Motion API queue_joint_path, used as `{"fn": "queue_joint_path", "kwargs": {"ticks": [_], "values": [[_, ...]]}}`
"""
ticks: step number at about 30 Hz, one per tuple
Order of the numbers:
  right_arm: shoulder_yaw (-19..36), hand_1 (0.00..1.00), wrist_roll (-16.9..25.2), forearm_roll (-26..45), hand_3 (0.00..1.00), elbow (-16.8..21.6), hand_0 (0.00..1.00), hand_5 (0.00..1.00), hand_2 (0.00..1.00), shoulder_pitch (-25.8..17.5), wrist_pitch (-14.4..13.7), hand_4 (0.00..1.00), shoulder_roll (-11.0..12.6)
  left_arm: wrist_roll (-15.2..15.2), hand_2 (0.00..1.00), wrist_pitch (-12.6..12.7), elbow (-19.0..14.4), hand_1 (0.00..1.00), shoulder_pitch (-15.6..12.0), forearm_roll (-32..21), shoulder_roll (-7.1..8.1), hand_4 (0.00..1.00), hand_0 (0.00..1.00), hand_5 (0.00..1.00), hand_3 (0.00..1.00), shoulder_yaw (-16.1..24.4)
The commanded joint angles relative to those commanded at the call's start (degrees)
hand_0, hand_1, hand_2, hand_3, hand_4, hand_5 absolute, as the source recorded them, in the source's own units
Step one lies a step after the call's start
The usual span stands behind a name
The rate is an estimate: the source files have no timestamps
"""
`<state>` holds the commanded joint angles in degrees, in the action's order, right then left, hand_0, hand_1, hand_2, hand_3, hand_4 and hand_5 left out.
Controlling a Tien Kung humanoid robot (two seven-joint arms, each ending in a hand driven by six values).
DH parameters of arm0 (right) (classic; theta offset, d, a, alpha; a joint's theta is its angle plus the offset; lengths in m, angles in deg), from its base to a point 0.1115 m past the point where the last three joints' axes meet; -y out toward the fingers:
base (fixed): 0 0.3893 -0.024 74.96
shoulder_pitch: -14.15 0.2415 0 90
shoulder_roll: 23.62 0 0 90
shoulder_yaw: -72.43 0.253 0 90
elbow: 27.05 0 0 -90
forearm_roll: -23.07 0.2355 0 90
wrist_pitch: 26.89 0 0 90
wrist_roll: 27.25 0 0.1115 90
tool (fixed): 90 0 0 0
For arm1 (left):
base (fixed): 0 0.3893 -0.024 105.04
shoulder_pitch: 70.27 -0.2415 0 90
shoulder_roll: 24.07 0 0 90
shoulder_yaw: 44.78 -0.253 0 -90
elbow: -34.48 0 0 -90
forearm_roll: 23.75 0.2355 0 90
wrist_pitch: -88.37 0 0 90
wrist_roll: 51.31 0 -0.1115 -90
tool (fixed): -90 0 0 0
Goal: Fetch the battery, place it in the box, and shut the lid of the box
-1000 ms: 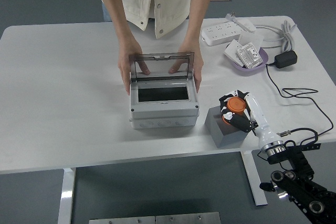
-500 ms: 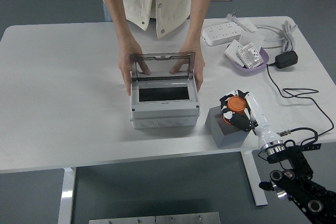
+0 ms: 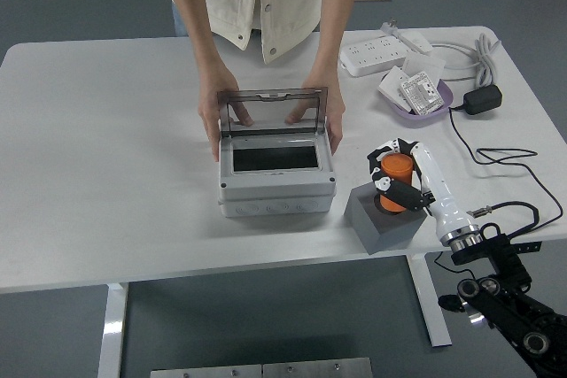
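Observation:
The orange cylindrical battery [image 3: 398, 176] stands upright over the grey block [image 3: 383, 224] at the table's right front, lifted partly out of it. My right hand [image 3: 395, 180] is shut on the battery, black fingers wrapped around its sides. The grey box [image 3: 276, 185] sits at the table's middle with its smoky clear lid [image 3: 273, 112] raised upright and its dark inside showing. A person at the far side holds the box with both hands [image 3: 212, 121], one on each side by the lid. My left arm does not appear.
A purple bowl [image 3: 400, 109] with small white parts sits at the right rear beside a white power strip [image 3: 385, 56]. A black adapter [image 3: 483, 99] and its cable [image 3: 496, 158] trail along the table's right side.
My right hand has risen slightly and moved a little left with the battery, so more of the orange body shows above the grey block. The person's hands and the box stay put.

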<state>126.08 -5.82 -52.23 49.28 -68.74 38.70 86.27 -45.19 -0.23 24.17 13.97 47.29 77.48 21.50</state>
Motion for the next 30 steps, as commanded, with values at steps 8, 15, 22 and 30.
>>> {"fn": "queue_joint_path", "kwargs": {"ticks": [8,15,22,30], "values": [[0.8,0.283,-0.5,-0.7,0.271,0.9,0.244,0.002,0.279,0.0,0.0,0.002,0.1,0.0,0.591,0.0,0.0,0.756,0.1,0.2,-0.01,0.077,0.593,0.002,0.509,0.1],[2.4,0.281,-5.3,-8.4,0.269,3.4,0.238,0.002,0.275,1.5,1.7,0.002,0.5,0.2,0.589,-0.1,0.0,0.756,0.0,1.0,-0.07,0.083,0.593,0.002,0.506,0.9],[2.2,0.274,-10.6,-16.7,0.265,4.1,0.231,0.002,0.270,6.4,4.3,0.002,0.8,0.7,0.588,-0.2,0.0,0.756,-0.3,2.5,0.00,0.082,0.593,0.002,0.504,2.8],[-1.0,0.213,-18.2,-26.0,0.249,2.0,0.123,0.002,0.239,14.5,8.9,0.002,-0.5,1.1,0.587,-0.2,0.0,0.756,-0.4,3.4,0.27,0.082,0.594,0.002,0.504,4.1]]}}
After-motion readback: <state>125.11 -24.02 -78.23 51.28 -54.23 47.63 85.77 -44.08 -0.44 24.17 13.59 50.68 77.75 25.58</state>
